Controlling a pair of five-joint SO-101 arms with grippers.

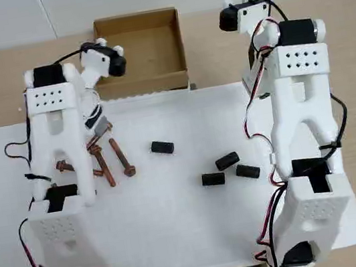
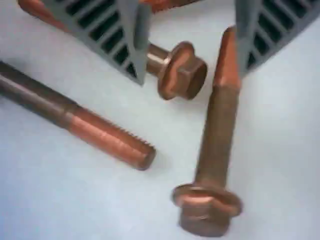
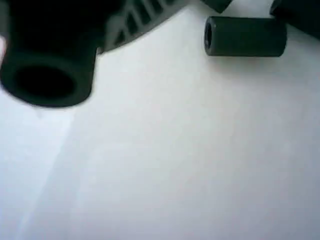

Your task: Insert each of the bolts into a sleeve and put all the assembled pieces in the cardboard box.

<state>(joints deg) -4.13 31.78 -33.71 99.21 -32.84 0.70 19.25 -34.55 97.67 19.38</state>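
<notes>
L gripper (image 2: 191, 77) spread, holding nothing, over bolt (image 2: 176, 70) near back edge of mat (image 1: 181, 241). Bolt head between fingers, shank under one. Axis prob. along closing line, so I'd rotate wrist first. L arm nearer.

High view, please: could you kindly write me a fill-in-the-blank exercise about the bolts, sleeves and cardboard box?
The cardboard box is ___.
___ black sleeves lie on the white sheet.
The bolts lie beside the ___ arm.
Missing words: empty; four; left.
</notes>
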